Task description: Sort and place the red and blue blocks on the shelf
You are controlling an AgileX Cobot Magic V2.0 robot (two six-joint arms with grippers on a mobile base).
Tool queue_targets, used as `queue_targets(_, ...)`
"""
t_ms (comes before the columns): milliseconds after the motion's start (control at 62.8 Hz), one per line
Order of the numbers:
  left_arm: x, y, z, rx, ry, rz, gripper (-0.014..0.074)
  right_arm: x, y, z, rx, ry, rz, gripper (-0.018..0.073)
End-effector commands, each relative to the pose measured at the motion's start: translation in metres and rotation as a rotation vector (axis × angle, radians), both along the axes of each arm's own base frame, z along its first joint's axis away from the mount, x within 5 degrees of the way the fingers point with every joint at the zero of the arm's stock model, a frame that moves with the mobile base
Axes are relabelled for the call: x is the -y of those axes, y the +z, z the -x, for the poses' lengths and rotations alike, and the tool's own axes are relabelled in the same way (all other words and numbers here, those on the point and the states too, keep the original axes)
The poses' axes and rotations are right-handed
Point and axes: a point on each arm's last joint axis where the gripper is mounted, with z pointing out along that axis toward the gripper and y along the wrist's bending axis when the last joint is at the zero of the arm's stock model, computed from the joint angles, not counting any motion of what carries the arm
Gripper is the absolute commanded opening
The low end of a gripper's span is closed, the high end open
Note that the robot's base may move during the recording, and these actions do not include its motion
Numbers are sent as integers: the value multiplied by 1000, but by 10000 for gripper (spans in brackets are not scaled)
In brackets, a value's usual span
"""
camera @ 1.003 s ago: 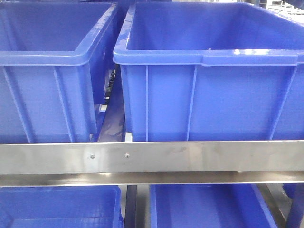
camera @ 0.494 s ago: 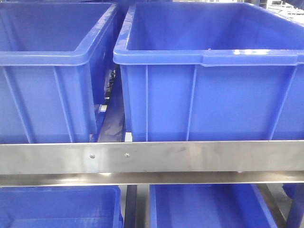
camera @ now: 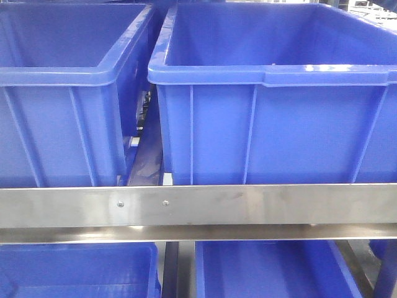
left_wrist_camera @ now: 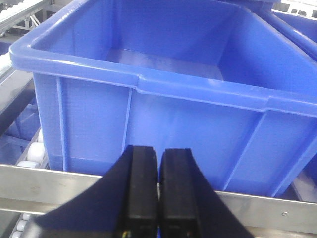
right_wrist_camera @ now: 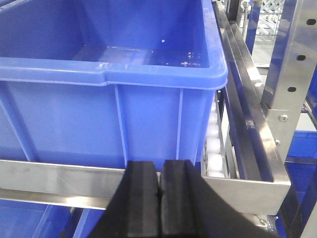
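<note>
The red and blue blocks are out of view in every frame. The shelf shows as a brushed-steel front rail (camera: 260,205) with small screws, also seen in the left wrist view (left_wrist_camera: 49,181) and the right wrist view (right_wrist_camera: 59,178). White rollers (right_wrist_camera: 214,148) run beside the bin. My left gripper (left_wrist_camera: 158,151) is shut and empty, just before the rail, facing a large blue bin (left_wrist_camera: 163,119). My right gripper (right_wrist_camera: 159,163) is shut and empty, at the rail before another blue bin (right_wrist_camera: 99,114).
Two large blue bins (camera: 56,93) (camera: 279,112) sit side by side on the upper tier, both empty inside. More blue bins (camera: 273,270) sit on the tier below. A steel upright post (right_wrist_camera: 292,69) stands at the right.
</note>
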Motion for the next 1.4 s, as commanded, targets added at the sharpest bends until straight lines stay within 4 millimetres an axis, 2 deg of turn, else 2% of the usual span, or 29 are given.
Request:
queue_targets(0,2,0,0,87,-20,19,125,0,8,1,101,-3,1,49)
queue_targets(159,2,0,0,87,-20,17,125,0,8,1,101,-3,1,49)
queue_targets(573,2,1,0,109,-28,-126,125,0,8,1,101,-3,1,49)
queue_targets(716,3,1,0,105,-30,-66,125,0,8,1,101,-3,1,49)
queue_targets(1385,3,1,0,105,-30,-68,125,0,8,1,101,-3,1,49)
